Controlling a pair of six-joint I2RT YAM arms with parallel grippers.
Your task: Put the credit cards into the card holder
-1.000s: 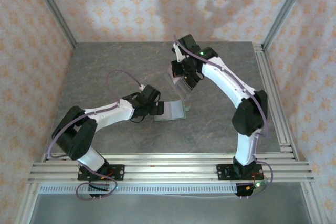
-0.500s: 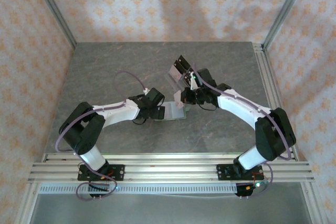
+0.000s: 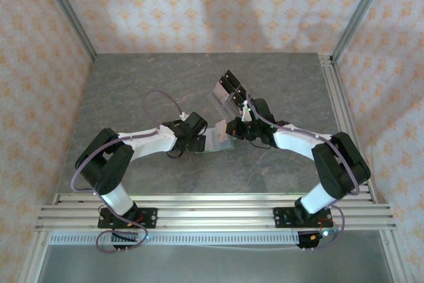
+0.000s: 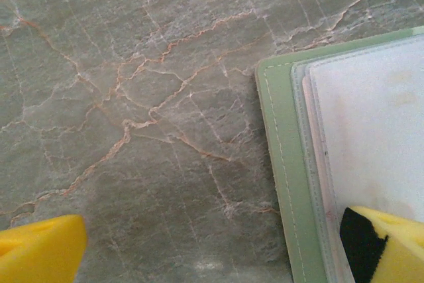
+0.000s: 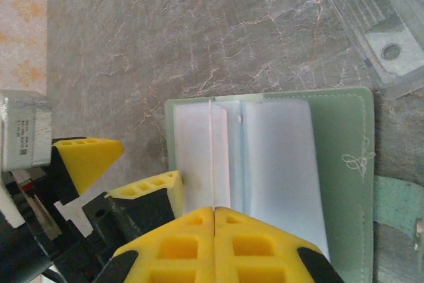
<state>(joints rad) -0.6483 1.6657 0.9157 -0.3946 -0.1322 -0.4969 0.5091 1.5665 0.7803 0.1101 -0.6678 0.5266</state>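
Right wrist: right pincer (image 5: pixel 213 210) pinches card (image 5: pixel 212 157) over holder (image 5: pixel 341 164).

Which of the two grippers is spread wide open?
The left gripper: its yellow fingers stand far apart; the right gripper is pinched shut on a thin credit card.

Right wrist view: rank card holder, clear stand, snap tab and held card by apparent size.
1. card holder, lying open
2. clear stand, cut off by the frame
3. snap tab, also cut off
4. credit card, edge-on, a thin line
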